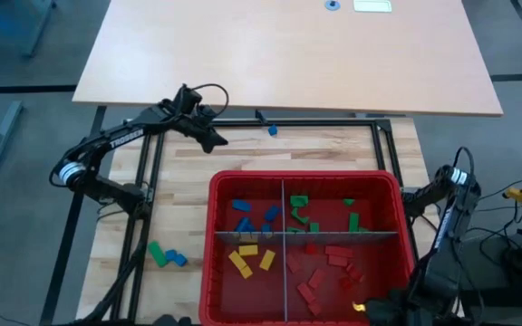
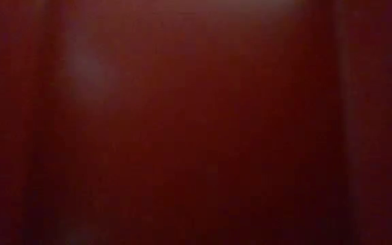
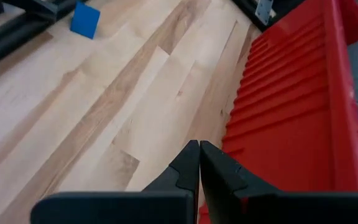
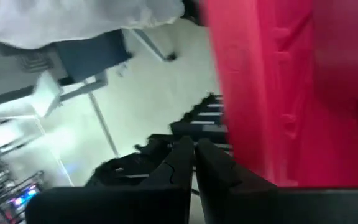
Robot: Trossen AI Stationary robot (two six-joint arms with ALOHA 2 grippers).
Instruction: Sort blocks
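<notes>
Item: big red plastic bin (image 1: 304,180), split by grey divider panels (image 1: 285,237) into four compartments, on the pale wooden bench (image 1: 179,222). I read blue blocks (image 1: 254,217) in the far-left compartment, green blocks (image 1: 308,217) far-right, yellow blocks (image 1: 247,258) near-left, red blocks (image 1: 329,267) near-right.

Item: strays still on the bench. One small blue block (image 1: 272,130) lies beyond the bin near the far frame rail; a green block (image 1: 157,254) and two blue blocks (image 1: 178,259) sit together, left of the bin.

Item: left pincer (image 1: 216,140), fingers pressed together and empty, low over the bench between the bin's far wall and the lone blue block (image 3: 84,20).

Item: right pincer (image 4: 194,163), fingers pressed together and empty, parked low by the bin's near-right corner.

Hazards, as I judge them:
- Descending on the lone blue block without spreading the fingers first would shove it toward the frame rail, where it could wedge out of reach.
- The left pincer sits close to the ribbed bin wall (image 3: 291,99); a careless swing could nudge the bin and jumble sorted blocks over the dividers.
- My low camera shows only dark red, so I have no level check on height.
</notes>
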